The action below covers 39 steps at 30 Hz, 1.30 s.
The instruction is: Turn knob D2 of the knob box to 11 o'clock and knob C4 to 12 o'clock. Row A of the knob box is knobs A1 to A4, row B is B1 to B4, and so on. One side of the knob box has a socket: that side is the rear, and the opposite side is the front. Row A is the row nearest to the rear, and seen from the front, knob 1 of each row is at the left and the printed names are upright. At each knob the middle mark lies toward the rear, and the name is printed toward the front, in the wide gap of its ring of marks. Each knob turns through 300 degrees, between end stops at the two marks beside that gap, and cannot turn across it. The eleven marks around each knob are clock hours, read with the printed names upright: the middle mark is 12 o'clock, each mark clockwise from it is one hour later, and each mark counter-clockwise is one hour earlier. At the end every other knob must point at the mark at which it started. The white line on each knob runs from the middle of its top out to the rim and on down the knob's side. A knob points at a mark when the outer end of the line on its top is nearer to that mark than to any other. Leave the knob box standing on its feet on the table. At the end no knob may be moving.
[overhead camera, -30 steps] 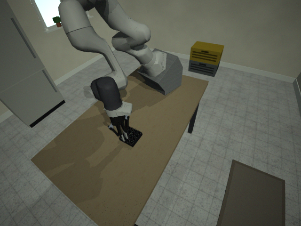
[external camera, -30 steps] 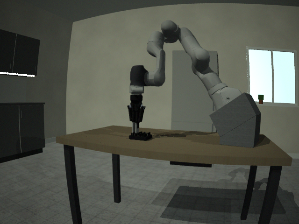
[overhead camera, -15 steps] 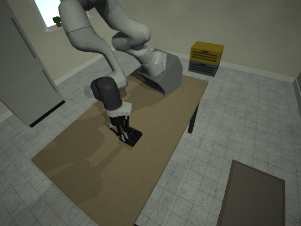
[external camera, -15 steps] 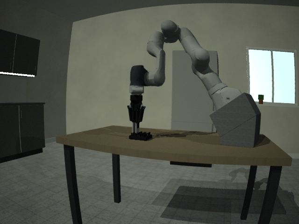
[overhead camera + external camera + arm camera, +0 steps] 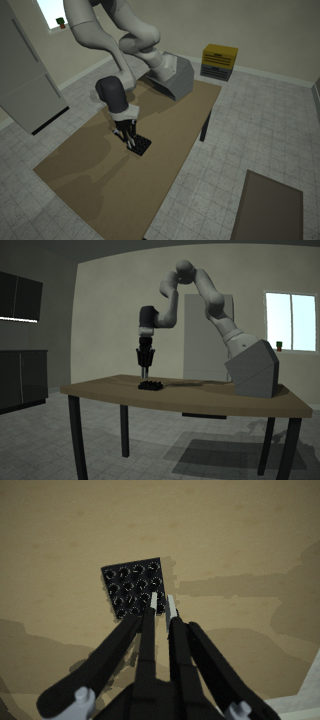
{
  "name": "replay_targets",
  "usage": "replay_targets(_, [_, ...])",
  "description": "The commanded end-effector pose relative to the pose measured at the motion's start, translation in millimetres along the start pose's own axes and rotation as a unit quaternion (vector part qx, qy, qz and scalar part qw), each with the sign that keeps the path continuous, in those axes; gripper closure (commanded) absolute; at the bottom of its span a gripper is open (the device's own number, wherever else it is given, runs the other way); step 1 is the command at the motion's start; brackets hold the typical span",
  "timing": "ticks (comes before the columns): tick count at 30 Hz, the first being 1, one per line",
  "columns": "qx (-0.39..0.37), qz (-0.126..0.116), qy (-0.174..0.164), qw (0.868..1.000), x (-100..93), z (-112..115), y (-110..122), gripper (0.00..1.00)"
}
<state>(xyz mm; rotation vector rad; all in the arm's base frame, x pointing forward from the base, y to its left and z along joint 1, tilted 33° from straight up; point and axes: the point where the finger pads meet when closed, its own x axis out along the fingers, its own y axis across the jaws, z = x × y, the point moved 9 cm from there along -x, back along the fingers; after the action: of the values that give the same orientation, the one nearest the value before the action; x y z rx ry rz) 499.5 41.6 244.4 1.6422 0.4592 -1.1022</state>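
The knob box (image 5: pixel 139 147) is a small black square box with rows of dark knobs, standing flat on the wooden table; it also shows in the exterior view (image 5: pixel 150 385) and the wrist view (image 5: pixel 135 587). My gripper (image 5: pixel 131 144) points straight down over one corner region of the box. In the exterior view my gripper's (image 5: pixel 144 376) fingertips hang just above the knob tops. In the wrist view my gripper's (image 5: pixel 162 605) pale fingertips stand a narrow gap apart with nothing between them, over the box's near right corner. Knob names and white lines are too small to read.
The arm's grey base block (image 5: pixel 175 80) stands at the far end of the table. A yellow and grey cabinet (image 5: pixel 219 62) and a fridge (image 5: pixel 23 74) stand on the floor, away from the table.
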Motion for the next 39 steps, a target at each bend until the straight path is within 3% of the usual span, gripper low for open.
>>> replay_targets(1, [-0.012,-0.004,-0.004,1.000,-7.2,1.4,-1.4,0.88])
replay_targets(19, [-0.012,-0.004,-0.004,1.000,-13.0,1.3,-1.4,0.88])
replay_targets(20, [-0.012,-0.004,-0.004,1.000,-13.1,1.3,-1.4,0.00])
replay_targets(31, [-0.012,-0.004,-0.004,1.000,-32.6,1.2,-1.2,0.00])
replay_targets(39, [-0.012,-0.004,-0.004,1.000,-78.6,0.8,-0.8,0.00])
